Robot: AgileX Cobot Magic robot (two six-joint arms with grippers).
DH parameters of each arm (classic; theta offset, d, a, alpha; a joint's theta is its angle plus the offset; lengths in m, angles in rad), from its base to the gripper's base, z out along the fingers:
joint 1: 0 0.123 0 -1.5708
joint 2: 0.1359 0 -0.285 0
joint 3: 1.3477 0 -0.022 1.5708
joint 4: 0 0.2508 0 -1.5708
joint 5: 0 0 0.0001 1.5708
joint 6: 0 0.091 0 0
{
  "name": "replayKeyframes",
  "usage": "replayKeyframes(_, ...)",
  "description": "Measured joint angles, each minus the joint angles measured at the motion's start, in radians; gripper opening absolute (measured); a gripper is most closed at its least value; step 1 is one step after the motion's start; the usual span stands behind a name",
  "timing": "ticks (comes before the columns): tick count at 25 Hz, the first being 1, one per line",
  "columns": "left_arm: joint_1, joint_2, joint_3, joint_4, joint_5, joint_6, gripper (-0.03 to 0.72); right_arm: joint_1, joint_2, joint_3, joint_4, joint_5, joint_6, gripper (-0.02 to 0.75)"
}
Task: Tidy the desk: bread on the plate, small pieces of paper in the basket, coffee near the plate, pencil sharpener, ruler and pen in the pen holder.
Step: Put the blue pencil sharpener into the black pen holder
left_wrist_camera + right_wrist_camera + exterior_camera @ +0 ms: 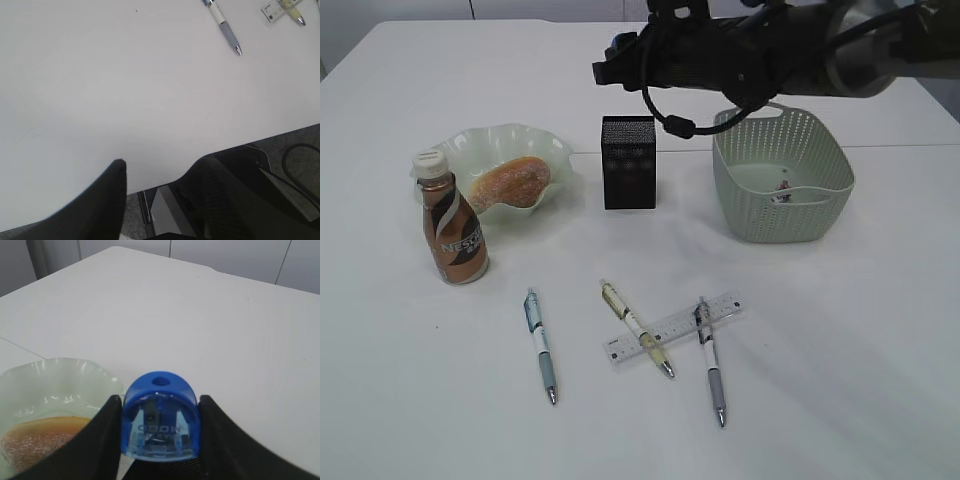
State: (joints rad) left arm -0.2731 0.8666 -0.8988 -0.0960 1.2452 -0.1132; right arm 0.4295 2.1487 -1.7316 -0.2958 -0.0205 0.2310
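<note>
My right gripper [160,399] is shut on a blue pencil sharpener [160,422], held in the air; its arm [720,55] reaches across above the black mesh pen holder [628,162]. The bread [510,183] lies in the pale green plate [535,135], and the coffee [452,232] stands in front of it. A crumpled piece of paper [783,190] lies in the basket [780,215]. The ruler [725,305] lies near the front under two pens [636,327] [710,360]; a third pen [541,345] is to their left. My left gripper [163,162] is open and empty over the desk's near edge.
The left wrist view shows two pens [223,27] and the ruler's end [271,10] at the top, with bare desk between them and the gripper. In the right wrist view the plate [55,380] with the bread [35,440] sits at the lower left.
</note>
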Motion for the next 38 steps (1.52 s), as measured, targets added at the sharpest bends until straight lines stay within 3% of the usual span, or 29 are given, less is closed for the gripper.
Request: replayKeyframes(38,0.0,0.0,0.0,-0.076,0.0,0.0,0.361,-0.061,0.137,0.0,0.042,-0.111,0.001,0.333)
